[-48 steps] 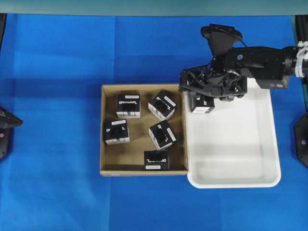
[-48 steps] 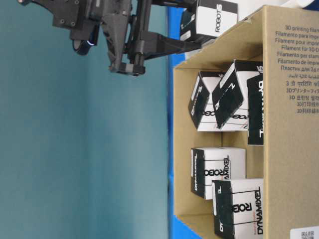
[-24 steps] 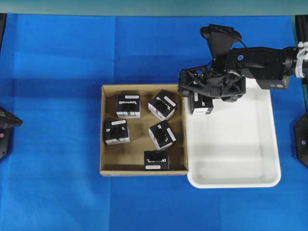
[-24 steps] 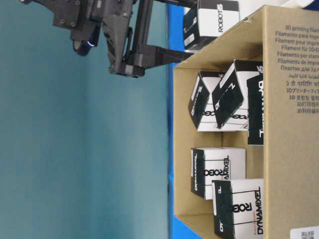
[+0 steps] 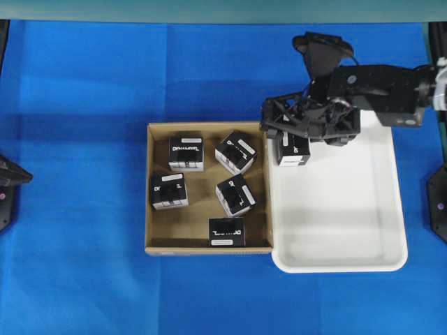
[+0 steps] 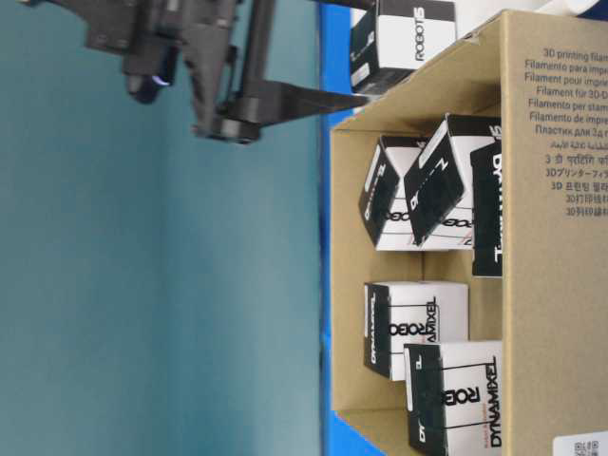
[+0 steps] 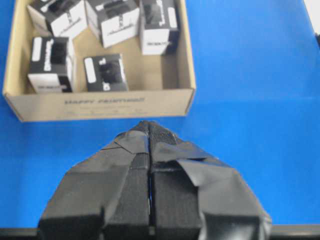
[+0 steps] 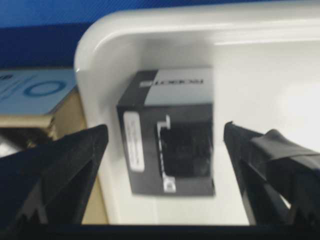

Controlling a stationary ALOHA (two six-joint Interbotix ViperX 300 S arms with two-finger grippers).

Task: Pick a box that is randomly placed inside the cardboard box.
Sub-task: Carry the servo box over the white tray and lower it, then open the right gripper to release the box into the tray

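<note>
A black box [image 5: 294, 150] with white markings sits in the white tray's [image 5: 349, 216] far left corner, beside the cardboard box [image 5: 149, 188]. My right gripper [image 5: 309, 132] is open directly above it, fingers spread wide on either side and not touching it. In the right wrist view the box [image 8: 170, 132] lies between the open fingers [image 8: 70, 170]. Several alike black boxes [image 5: 186, 152] lie scattered inside the cardboard box. My left gripper [image 7: 149, 131] is shut and empty, over blue cloth to the left of the cardboard box [image 7: 100, 105].
The white tray [image 8: 150, 20] touches the cardboard box's right wall. Blue cloth [image 5: 77, 105] covers the table all around. A dark arm base [image 5: 436, 202] stands at the right edge.
My right gripper has risen a little away from the box. The box stays in the tray's corner. The left arm has not moved.
</note>
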